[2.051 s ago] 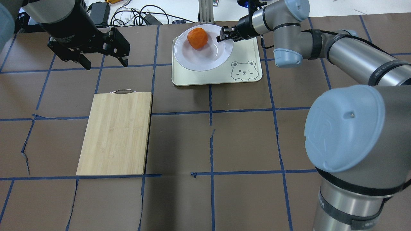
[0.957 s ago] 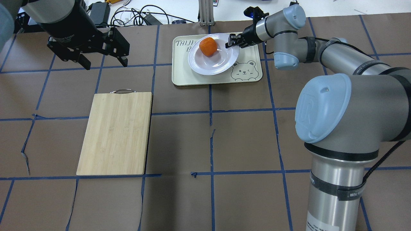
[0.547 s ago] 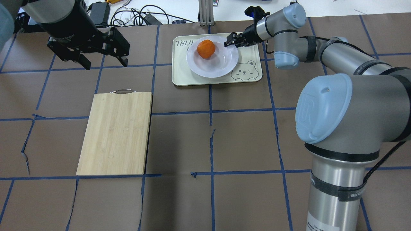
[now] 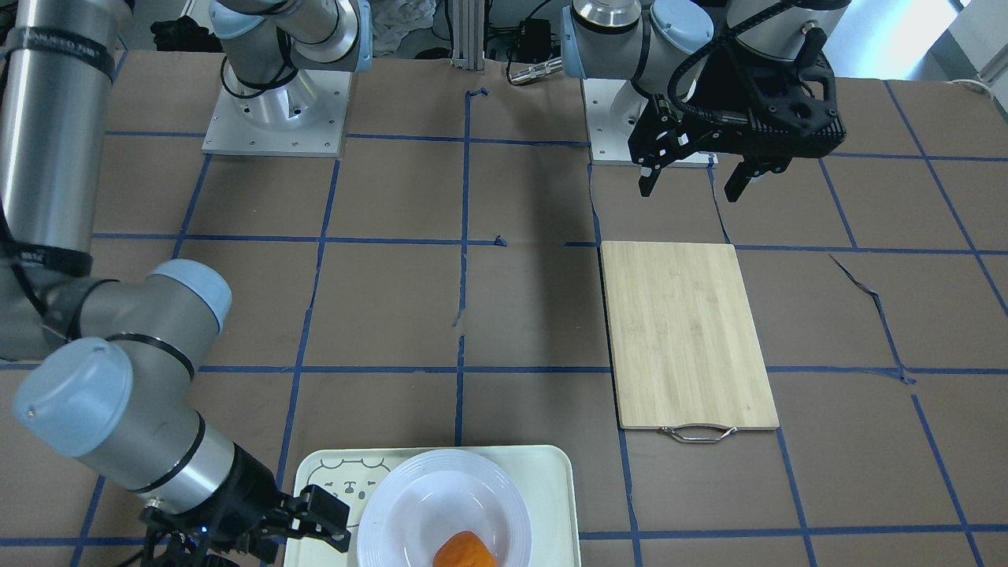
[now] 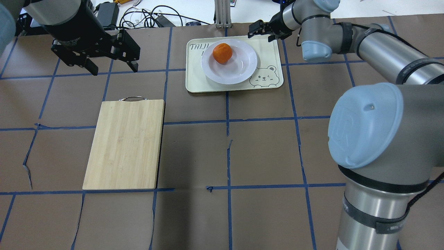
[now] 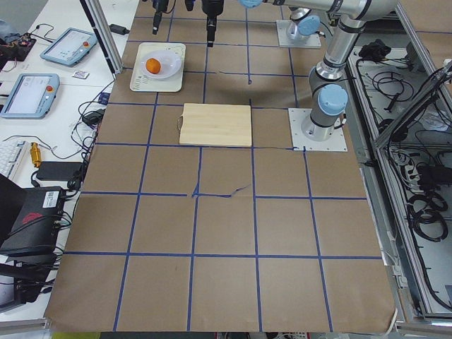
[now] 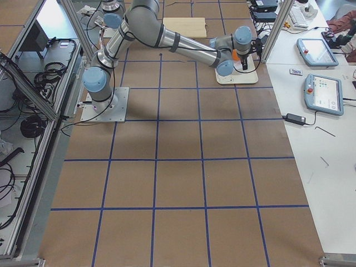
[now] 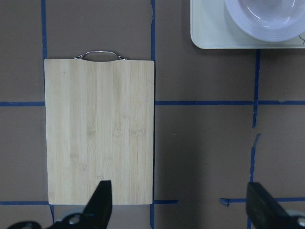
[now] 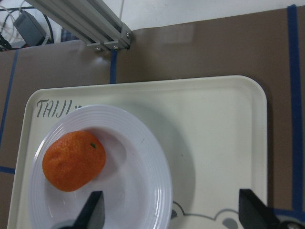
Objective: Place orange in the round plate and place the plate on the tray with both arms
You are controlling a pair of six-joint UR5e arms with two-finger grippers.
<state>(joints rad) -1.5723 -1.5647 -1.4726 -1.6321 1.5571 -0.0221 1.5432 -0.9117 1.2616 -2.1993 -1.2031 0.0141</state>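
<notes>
Orange point(image 5: 222, 53) sits in the plate point(image 5: 242, 68), and the plate's flat on the tray point(image 5: 270, 52) by the table's point(image 5: 263, 149) far edge. Right gripper point(image 5: 262, 31) hangs over the tray's far edge, fingers apart, gripping nothing. Left gripper point(image 5: 114, 69) has its fingers spread wide too, empty, high up near the end of the cutting board point(image 5: 125, 144) away from the handle.

orange point(image 5: 222, 53) bright orange, dimpled — plate point(image 5: 243, 66) glossy white, ridged — tray point(image 5: 197, 82) cream, grey bear

Gripper point(image 8: 177, 186) spread wide; cutting board point(image 8: 99, 131) centre-left; plate point(image 8: 267, 19) apparently on tray point(image 8: 206, 34).
</notes>
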